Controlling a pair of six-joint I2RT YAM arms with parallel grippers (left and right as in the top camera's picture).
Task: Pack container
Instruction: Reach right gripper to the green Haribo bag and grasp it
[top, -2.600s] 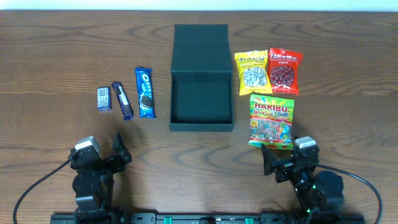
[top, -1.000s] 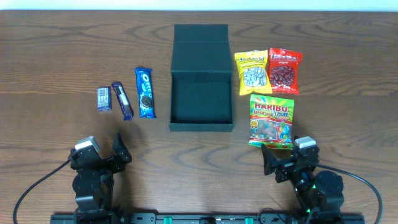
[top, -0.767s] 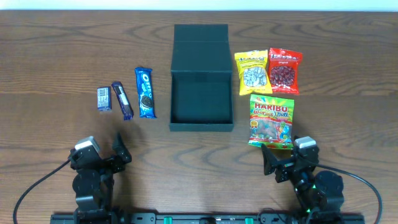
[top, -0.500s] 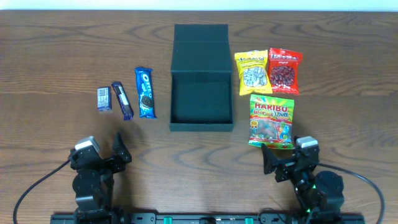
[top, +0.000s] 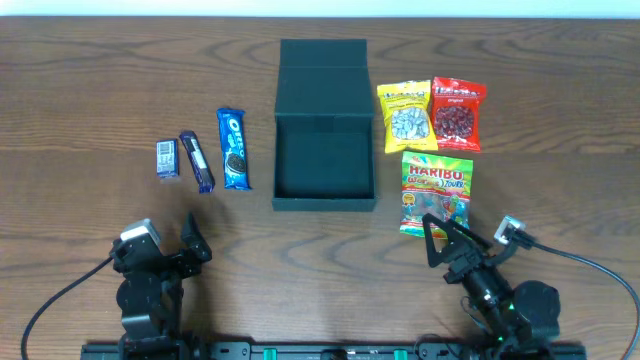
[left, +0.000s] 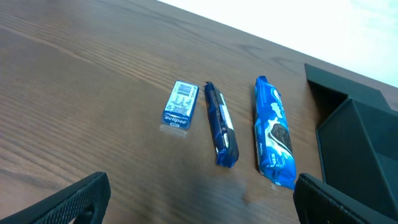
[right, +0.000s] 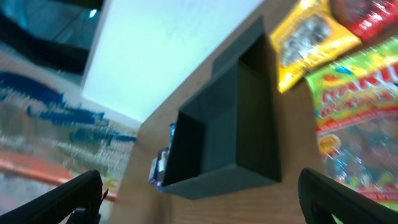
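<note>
**Open box mid-table, both grippers low and spread**

Overhead: the container (top: 325, 160), dark green, matte and square, sits at centre frame with its flap lid laid back toward the top edge and its inside bare. Left of it lie an Oreo pack (top: 233, 148), a dark blue bar (top: 196, 161) and a small gum pack (top: 167, 158). To its right are a yellow packet (top: 406, 116), a red packet (top: 458, 113) and a Haribo bag (top: 436, 193). Bare table (top: 100, 80) surrounds both groups. The left gripper (top: 170, 245) sits at lower left and the right gripper (top: 452, 240) at lower right, just below the Haribo bag.

Left wrist: the fingers stand wide apart at the bottom corners. The box's corner shows at the right edge.

Right wrist: tilted and blurred, the jaws equally wide. Only here do the box's inner walls show obliquely.
</note>
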